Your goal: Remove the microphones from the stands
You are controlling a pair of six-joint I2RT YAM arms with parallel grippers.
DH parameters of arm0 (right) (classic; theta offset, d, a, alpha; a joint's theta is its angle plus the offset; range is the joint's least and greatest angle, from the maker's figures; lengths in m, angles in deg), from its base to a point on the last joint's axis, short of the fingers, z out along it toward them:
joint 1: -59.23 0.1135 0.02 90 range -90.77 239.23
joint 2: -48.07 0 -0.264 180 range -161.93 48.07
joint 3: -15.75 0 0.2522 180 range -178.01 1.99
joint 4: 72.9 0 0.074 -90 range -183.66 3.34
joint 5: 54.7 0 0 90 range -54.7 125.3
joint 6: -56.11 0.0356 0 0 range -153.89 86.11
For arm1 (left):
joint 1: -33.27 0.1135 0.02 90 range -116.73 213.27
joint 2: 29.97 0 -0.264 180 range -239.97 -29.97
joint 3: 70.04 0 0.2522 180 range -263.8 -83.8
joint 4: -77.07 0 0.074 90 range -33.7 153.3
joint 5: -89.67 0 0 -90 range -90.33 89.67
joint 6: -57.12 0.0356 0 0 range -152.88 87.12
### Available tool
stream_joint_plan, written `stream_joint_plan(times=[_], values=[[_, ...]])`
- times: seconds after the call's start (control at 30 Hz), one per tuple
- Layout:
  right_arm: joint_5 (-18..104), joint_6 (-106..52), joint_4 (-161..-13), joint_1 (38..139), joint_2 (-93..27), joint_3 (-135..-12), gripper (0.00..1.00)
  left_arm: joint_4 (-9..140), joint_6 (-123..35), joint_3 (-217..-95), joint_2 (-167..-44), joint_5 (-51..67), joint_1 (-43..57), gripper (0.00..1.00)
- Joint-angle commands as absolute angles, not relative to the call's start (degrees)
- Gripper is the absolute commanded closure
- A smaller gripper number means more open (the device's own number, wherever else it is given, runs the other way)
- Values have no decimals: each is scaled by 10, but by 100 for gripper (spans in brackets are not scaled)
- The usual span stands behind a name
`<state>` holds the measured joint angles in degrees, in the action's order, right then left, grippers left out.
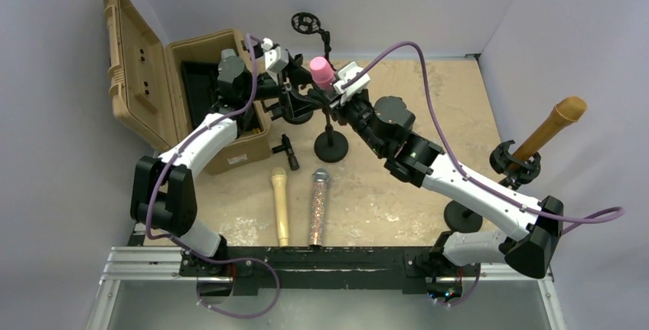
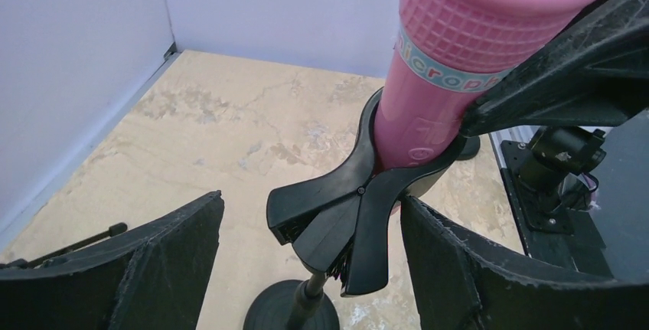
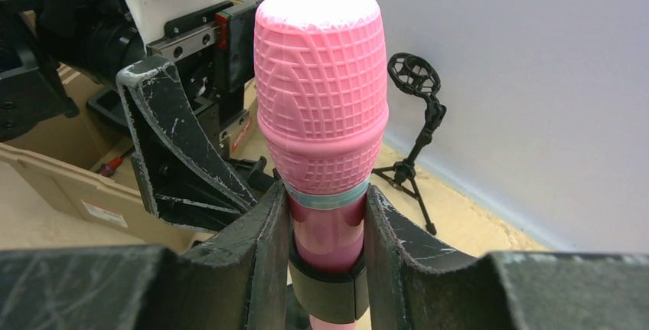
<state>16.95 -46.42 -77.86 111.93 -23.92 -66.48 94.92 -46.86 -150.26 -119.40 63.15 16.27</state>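
Observation:
A pink microphone [image 1: 322,72] stands upright in the black clip [image 2: 360,215] of a round-based stand [image 1: 331,147] at the table's middle back. My right gripper [image 3: 327,215] is shut on the microphone's pink handle [image 3: 325,230], just under its head and just above the clip [image 3: 325,288]. My left gripper [image 2: 312,200] is open, with one finger on each side of the clip's two squeeze handles. The left finger stands well clear of them; the right finger [image 2: 451,269] is close beside the clip. In the top view the left gripper [image 1: 295,89] comes in from the left and the right gripper [image 1: 337,93] from the right.
An open tan case [image 1: 153,77] stands at the back left. A cream microphone [image 1: 280,204] and a glittery one [image 1: 318,207] lie near the front. A loose black clip [image 1: 287,150] lies by the case. A gold microphone [image 1: 551,127] sits in a stand at right. An empty tripod stand [image 1: 308,25] is at the back.

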Motion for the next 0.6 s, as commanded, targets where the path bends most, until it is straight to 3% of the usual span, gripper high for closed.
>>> stream_joint_plan(times=[0.0,0.23,0.47,0.57], values=[[210,-479,-696,1116,-209,-672,100,1046,-481,-1517,-1200,675,160,18],[223,-478,-691,1103,-213,-671,100,1027,-448,-1505,-1180,686,143,23],[229,-476,-691,1099,-216,-669,100,884,-349,-1512,-1168,694,133,27],[229,-475,-691,1099,-214,-666,100,844,-311,-1516,-1162,696,133,34]])
